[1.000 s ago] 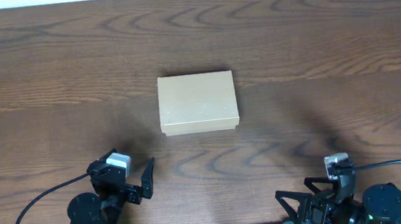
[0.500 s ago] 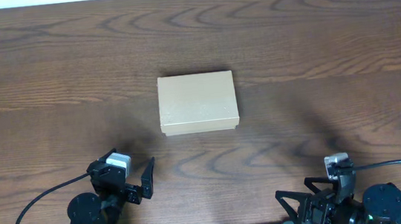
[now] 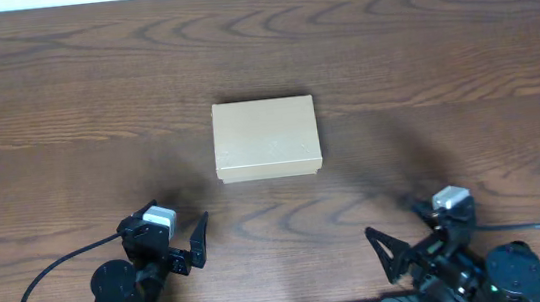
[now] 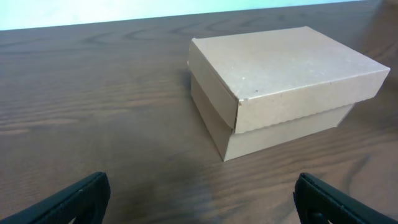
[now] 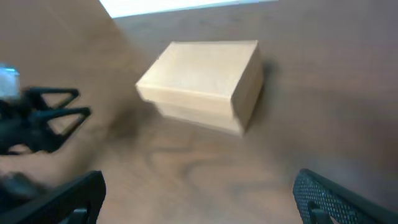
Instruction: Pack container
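The container (image 3: 266,137) is a plain tan cardboard box with its lid shut, standing in the middle of the wooden table. It also shows in the left wrist view (image 4: 280,81) and the right wrist view (image 5: 205,81). My left gripper (image 3: 177,223) is open and empty at the near left, well short of the box; its fingertips frame bare table (image 4: 202,199). My right gripper (image 3: 395,223) is open and empty at the near right, angled toward the box (image 5: 199,196).
The dark wooden table (image 3: 65,112) stretches all round the box. The left arm (image 5: 37,118) shows at the left edge of the right wrist view. The arm bases and cables sit along the near edge.
My right arm has moved forward and turned left toward the box, with its fingers now spread in view. The left arm and the box have not moved.
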Controlling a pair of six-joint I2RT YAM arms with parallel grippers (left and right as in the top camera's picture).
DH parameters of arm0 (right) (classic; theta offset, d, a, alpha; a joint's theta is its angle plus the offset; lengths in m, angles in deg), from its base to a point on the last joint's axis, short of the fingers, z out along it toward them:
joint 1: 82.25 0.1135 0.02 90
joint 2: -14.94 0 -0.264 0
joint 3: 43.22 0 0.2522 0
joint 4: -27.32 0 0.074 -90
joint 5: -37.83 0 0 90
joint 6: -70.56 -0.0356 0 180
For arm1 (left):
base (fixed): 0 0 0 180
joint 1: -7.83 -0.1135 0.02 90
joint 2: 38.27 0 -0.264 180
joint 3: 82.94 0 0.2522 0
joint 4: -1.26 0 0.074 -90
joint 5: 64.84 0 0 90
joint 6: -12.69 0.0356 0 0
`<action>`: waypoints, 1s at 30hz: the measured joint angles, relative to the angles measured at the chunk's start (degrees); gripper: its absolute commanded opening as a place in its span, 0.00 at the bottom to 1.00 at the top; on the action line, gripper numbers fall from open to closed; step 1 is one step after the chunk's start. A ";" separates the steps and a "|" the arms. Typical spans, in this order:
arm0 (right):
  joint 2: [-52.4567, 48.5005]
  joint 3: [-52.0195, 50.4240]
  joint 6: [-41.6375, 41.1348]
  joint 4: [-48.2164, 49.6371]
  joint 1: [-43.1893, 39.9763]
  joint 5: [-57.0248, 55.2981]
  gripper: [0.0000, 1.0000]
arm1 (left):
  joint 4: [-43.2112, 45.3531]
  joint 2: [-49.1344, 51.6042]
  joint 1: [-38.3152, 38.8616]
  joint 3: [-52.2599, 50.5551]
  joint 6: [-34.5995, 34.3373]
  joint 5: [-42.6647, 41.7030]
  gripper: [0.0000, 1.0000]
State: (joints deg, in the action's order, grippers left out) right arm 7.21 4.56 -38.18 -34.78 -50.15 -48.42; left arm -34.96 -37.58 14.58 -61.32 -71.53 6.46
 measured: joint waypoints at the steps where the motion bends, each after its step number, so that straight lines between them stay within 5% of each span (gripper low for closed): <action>1: 1.14 -2.05 2.75 1.95 0.02 -0.33 0.99 | 0.00 0.00 0.00 0.00 0.00 -0.02 0.95; 7: 6.80 -11.65 12.07 7.58 0.00 -4.83 0.99 | 0.00 0.00 0.00 0.00 0.00 -0.20 0.95; 19: 6.99 -25.64 15.04 18.01 0.00 -9.73 0.99 | 0.00 0.00 0.00 0.00 0.00 -0.20 0.95; 30: 7.02 -25.75 15.15 18.93 0.00 -9.86 0.99 | 0.00 0.00 0.00 0.00 0.00 -0.20 0.95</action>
State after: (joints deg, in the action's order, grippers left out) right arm 14.23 -21.18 -23.03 -15.85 -50.15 -58.28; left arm -34.96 -37.58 14.58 -61.32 -71.53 6.27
